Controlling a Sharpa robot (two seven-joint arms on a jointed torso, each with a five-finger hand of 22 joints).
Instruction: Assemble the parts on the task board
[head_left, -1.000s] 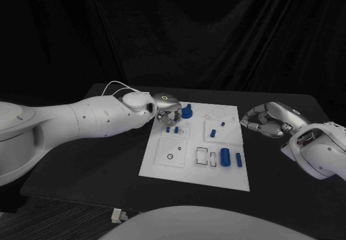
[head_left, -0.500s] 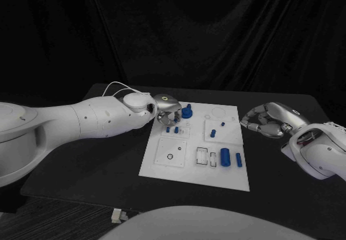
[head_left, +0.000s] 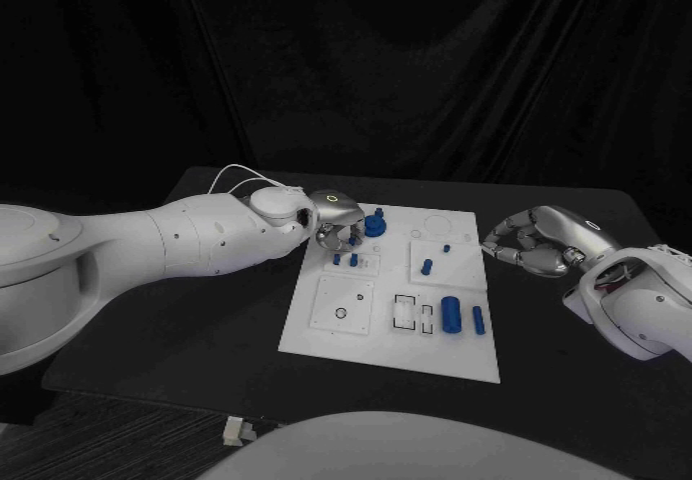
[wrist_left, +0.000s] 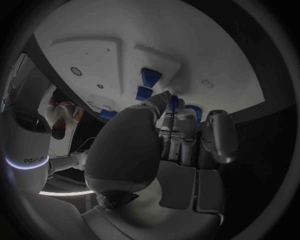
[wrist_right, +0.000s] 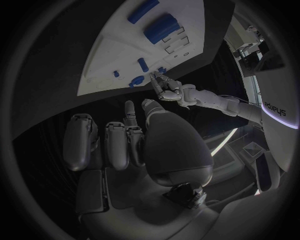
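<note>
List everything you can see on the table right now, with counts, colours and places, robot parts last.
Table: one, black, under everything.
Task board: one, white, middle of the table.
Large round part: one, blue, far end of the board beside the left hand.
Small pegs: two, blue, standing just nearer than the left hand.
Single pegs: two, blue, far right block of the board.
Thick cylinder: one, blue, lying near right of the board.
Thin bar: one, blue, beside the thick cylinder.
Left hand: silver, over the board's far left corner, fingers pointing down.
Right hand: silver, fingers curled, off the board's right edge.
</note>
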